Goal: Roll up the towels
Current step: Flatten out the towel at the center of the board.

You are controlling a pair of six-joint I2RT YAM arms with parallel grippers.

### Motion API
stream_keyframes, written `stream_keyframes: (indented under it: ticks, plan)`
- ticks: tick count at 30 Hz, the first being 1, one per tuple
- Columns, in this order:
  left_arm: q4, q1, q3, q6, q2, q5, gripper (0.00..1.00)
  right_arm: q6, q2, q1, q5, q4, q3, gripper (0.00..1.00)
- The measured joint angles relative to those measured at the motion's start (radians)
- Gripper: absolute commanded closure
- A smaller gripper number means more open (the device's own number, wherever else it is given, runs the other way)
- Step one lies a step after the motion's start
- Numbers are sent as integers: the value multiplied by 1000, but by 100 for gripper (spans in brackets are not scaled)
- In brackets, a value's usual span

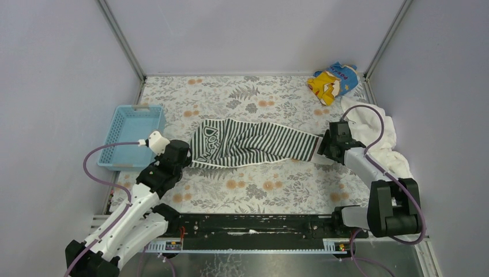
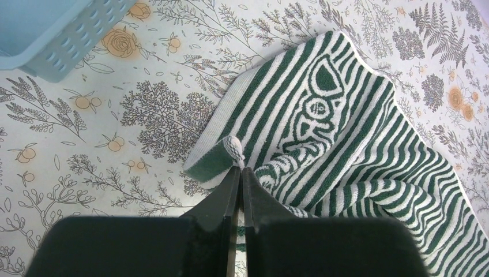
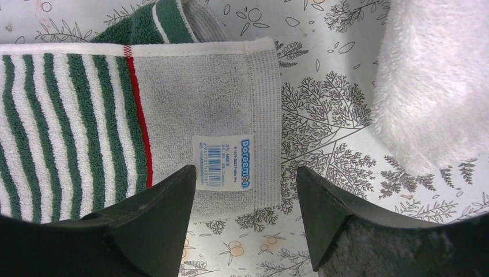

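Lengthwise across the floral-patterned bench [image 1: 259, 193] lies the dark-and-white striped terry towel [image 1: 254, 144], its long axis running tool to tool: the left tool [image 2: 241, 170] clenched on its left corner, the right tool [image 3: 245, 173] spread over its labelled right hem.

In the left wrist view the blue basket [image 2: 52, 34] is cut off at 10 o'clock. The striped towel [image 2: 346, 144] runs out of frame at 4 o'clock, and its near edge is hidden under the left gripper [image 2: 241, 170]. In the right wrist view the white towel [image 3: 432, 86] is cropped at 2 o'clock. The fine print on the label [image 3: 222, 161] is too small to read, and the right gripper's open fingers leave the hem in view at 6 o'clock.
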Motion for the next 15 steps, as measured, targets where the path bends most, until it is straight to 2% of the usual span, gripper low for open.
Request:
stream_keyframes:
  ticks: [6,9,12,13,14,15]
  plan:
    - [0,0,0,7,-6,0,100,0,45,-18,-39,22,0,31]
    - [0,0,0,9,-14,0,100,2,78,-25,-61,23,0,40]
    - [0,0,0,10,-20,0,100,5,99,-31,-85,29,0,60]
    - [0,0,0,10,-20,0,100,5,100,-31,-90,31,0,68]
    - [-1,0,0,10,-21,0,100,4,101,-32,-92,33,0,82]
    - [-1,0,1,10,-23,0,100,0,101,-33,-101,33,2,85]
